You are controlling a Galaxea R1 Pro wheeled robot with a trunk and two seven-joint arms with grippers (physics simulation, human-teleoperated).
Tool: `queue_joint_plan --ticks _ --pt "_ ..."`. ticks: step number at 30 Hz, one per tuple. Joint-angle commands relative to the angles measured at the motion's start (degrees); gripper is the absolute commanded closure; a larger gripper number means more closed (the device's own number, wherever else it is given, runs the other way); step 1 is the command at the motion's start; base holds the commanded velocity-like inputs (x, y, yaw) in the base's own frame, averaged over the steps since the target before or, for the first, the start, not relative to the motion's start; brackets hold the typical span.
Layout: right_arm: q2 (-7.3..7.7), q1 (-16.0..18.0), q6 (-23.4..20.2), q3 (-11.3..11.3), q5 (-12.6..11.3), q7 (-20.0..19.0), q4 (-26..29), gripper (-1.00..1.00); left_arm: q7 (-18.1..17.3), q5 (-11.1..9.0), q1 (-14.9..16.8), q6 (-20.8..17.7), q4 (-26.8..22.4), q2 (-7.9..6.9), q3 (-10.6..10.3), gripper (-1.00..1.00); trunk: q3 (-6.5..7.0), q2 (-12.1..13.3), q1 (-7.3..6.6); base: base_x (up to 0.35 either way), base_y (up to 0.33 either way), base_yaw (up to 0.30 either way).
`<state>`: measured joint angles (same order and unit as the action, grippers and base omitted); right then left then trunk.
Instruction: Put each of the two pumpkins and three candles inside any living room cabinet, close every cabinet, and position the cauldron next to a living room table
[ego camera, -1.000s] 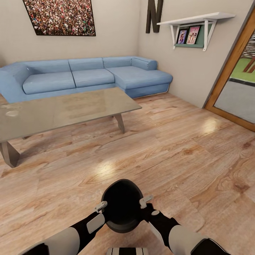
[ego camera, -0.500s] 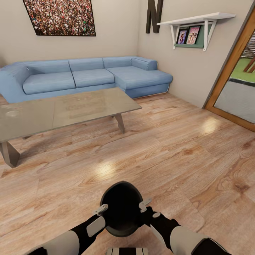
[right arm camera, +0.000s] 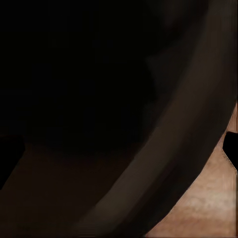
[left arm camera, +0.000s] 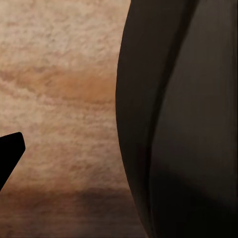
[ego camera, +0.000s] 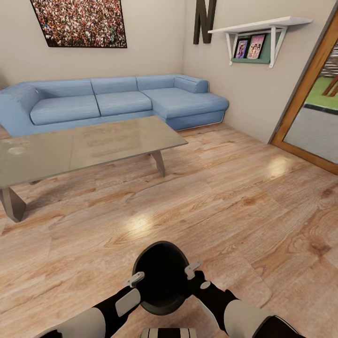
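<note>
The cauldron (ego camera: 162, 277), a round black pot seen from above, hangs low over the wood floor right in front of me. My left gripper (ego camera: 135, 279) is at its left rim and my right gripper (ego camera: 193, 270) at its right rim, each wide open about the rim. In the left wrist view the dark cauldron wall (left arm camera: 188, 124) stands beside one black fingertip (left arm camera: 9, 151). The right wrist view has the cauldron's rim (right arm camera: 163, 163) running between both fingertips. The glass-topped table (ego camera: 94, 143) with grey slab legs stands ahead to the left, about a metre of floor away from the cauldron.
A blue corner sofa (ego camera: 117, 101) runs behind the table along the back wall. On the right wall hangs a white shelf (ego camera: 260, 28) with photos, and a wood-framed doorway (ego camera: 305, 94) opens further right. A small round mark (ego camera: 16, 150) lies on the tabletop's left end.
The view has not shifted. The cauldron and both grippers sit a little lower in the view, with the same hold on the rim.
</note>
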<state>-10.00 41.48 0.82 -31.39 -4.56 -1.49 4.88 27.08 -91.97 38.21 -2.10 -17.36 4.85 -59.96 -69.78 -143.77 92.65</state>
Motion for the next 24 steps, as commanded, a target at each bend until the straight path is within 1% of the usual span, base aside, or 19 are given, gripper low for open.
queue_joint_plan --ticks 1,6,8,10,12,13,14,15,16,17,19,22,24 --pt "0.51 0.01 0.03 -0.42 0.18 0.42 -1.54 -1.00 0.30 -0.67 -0.06 -0.14 1.71 -0.06 -0.24 -1.00 -0.01 0.01 0.02 0.000 0.000 0.000" --pt "0.45 0.01 0.34 -0.36 0.13 0.23 -1.51 -1.00 0.49 -0.20 -0.03 -0.05 1.88 -0.33 -0.41 -1.00 -0.01 0.01 0.02 0.000 0.000 0.000" --pt "0.21 0.01 1.53 -0.33 -0.13 0.07 -1.44 -1.00 0.30 0.25 0.01 0.03 2.06 -0.36 -0.54 -1.00 -0.01 0.01 0.02 0.000 0.000 0.000" --pt "0.14 0.01 3.01 -0.23 -0.31 0.03 -1.34 -1.00 0.17 1.65 0.02 0.09 2.10 -0.37 -0.55 -1.00 -0.01 0.01 0.02 0.000 0.000 0.000" --pt "0.15 0.01 3.95 -0.09 -0.42 0.01 -1.30 -1.00 0.12 3.89 0.02 0.21 2.08 -0.37 -0.48 -1.00 -0.01 0.01 0.02 0.000 0.000 0.000" --pt "0.15 0.01 4.28 0.02 -0.71 0.00 -1.25 -1.00 0.08 5.38 0.02 0.28 2.07 -0.37 -0.41 -1.00 -0.01 0.01 0.02 0.000 0.000 0.000" --pt "0.17 0.01 4.39 0.10 -1.18 0.00 -1.23 -1.00 0.05 6.00 0.02 0.30 2.05 -0.37 -0.38 -1.00 -0.01 0.01 0.02 0.000 0.000 0.000" --pt "0.20 0.01 4.44 0.16 -2.05 0.00 -1.21 -1.00 0.03 6.42 0.02 0.32 2.02 -0.37 -0.36 -1.00 -0.01 0.01 0.02 0.000 0.000 0.000" --pt "0.22 -0.01 4.49 0.22 -4.29 0.00 -1.22 -1.00 0.01 6.78 0.02 0.33 2.00 -0.37 -0.39 -1.00 -0.01 0.01 0.02 0.000 0.000 0.000" --pt "0.27 0.00 4.48 0.25 -7.12 0.00 -1.26 -1.00 -0.01 6.96 0.02 0.37 1.96 -0.37 -0.44 -1.00 -0.01 0.01 0.02 0.000 0.000 0.000" --pt "0.35 0.00 4.46 0.27 -10.29 0.00 -1.35 -1.00 -0.06 7.09 0.02 0.42 2.00 -0.37 -0.51 -1.00 -0.01 0.01 0.02 0.028 0.040 0.000" --pt "0.35 0.01 4.45 0.27 -12.28 0.00 -1.39 -1.00 -0.09 7.40 0.02 0.50 1.99 -0.37 -0.58 -1.00 -0.01 0.01 0.02 0.102 0.173 0.000" --pt "0.34 0.01 4.45 0.26 -12.50 0.00 -1.39 -1.00 -0.09 7.46 0.04 0.51 1.94 -0.37 -0.55 -1.00 -0.01 0.01 0.02 0.066 0.110 0.000"
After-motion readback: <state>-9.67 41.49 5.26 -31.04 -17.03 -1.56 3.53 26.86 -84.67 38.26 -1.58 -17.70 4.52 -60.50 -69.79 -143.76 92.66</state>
